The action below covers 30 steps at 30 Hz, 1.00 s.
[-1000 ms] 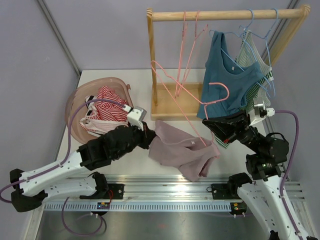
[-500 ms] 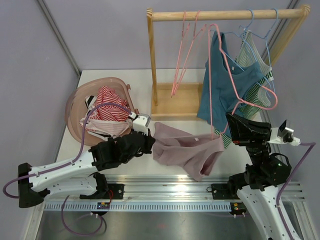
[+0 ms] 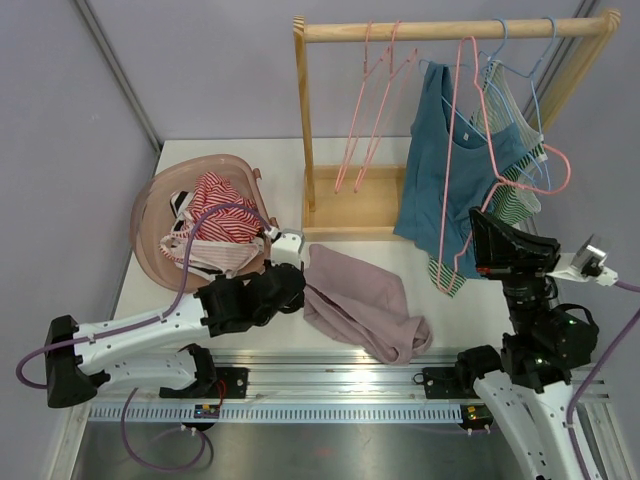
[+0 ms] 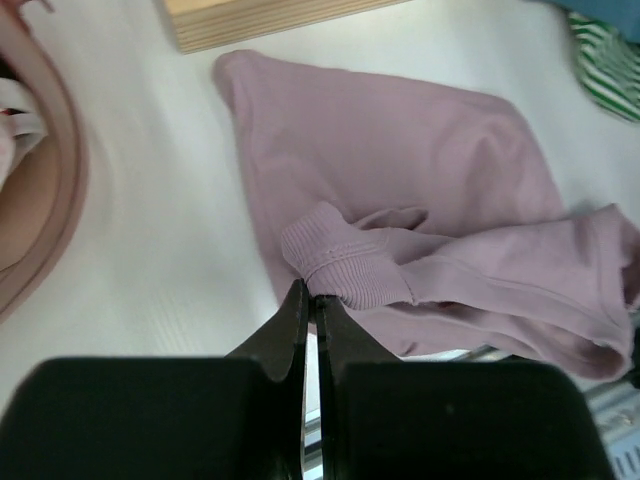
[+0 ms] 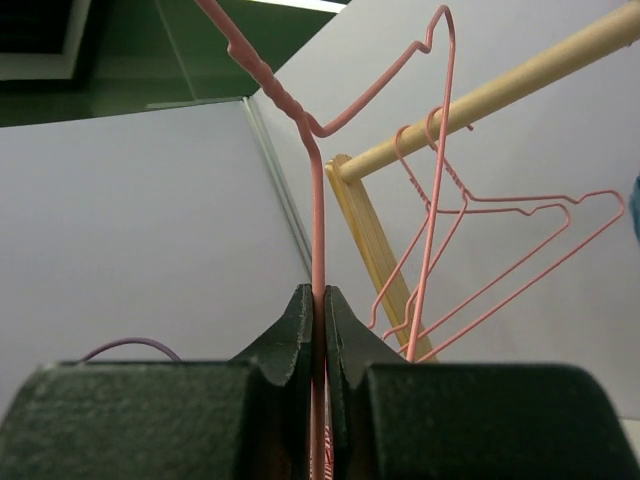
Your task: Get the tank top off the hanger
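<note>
The tank top (image 3: 362,300) lies crumpled on the desk (image 3: 280,165), close to the near edge and about midway along it, in front of the wooden rack (image 3: 450,30). No wire runs through it as far as the views show, so the separation looks done. The pink hanger (image 5: 316,220) is up in the air on the right side, well clear of the cloth.

The left gripper (image 4: 310,300) is nearly closed, pinching a ribbed edge of the tank top well above the desk. The right gripper (image 5: 317,295) is clamped narrowly on the hanger's wire, with the hook above it.

To finish cleanly, the hanger should travel up and to the right, away from the cloth, so no corner drags a strap along. Its wire passes right in front of the blue top (image 3: 440,170) hanging on the rack, a likely snag, so a slow, wide path is wise. The left jaws can then open and rise straight up, leaving the tank top flat beside the basket (image 3: 150,215).
</note>
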Each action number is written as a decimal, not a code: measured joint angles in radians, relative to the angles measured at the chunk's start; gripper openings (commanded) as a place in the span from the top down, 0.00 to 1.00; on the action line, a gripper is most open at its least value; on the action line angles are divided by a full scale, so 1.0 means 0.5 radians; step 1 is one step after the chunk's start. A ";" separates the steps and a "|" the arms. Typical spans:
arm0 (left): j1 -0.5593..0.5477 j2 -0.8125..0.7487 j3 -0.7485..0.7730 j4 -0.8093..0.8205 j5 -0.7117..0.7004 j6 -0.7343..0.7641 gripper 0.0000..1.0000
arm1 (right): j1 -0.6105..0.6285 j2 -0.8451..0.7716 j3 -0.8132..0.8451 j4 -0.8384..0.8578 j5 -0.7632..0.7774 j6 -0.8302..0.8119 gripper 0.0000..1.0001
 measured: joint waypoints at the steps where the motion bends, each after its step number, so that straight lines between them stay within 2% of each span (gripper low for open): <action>1: 0.000 0.016 0.018 -0.053 -0.042 -0.017 1.00 | 0.000 -0.001 0.127 -0.183 0.013 -0.035 1.00; 6: 0.072 0.020 0.079 -0.210 -0.135 -0.061 0.99 | 0.000 -0.019 0.484 -0.762 0.073 -0.170 1.00; 8: 0.127 0.007 0.088 -0.240 -0.135 -0.056 0.79 | 0.000 0.008 0.575 -1.012 0.102 -0.209 1.00; 10: 0.163 -0.013 0.098 -0.278 -0.140 -0.032 0.30 | 0.000 0.091 0.681 -1.206 0.113 -0.235 1.00; 11: 0.172 -0.027 0.104 -0.293 -0.146 -0.028 0.15 | 0.000 0.164 0.757 -1.320 0.119 -0.243 1.00; 13: 0.174 -0.065 0.126 -0.337 -0.156 -0.045 0.01 | 0.000 0.318 0.896 -1.481 0.126 -0.253 1.00; 20: 0.175 -0.243 0.252 -0.536 -0.172 -0.049 0.01 | 0.000 0.929 1.441 -1.936 0.227 -0.279 1.00; 30: 0.175 -0.404 0.307 -0.768 -0.172 -0.029 0.01 | 0.000 1.634 2.100 -2.152 0.294 -0.326 1.00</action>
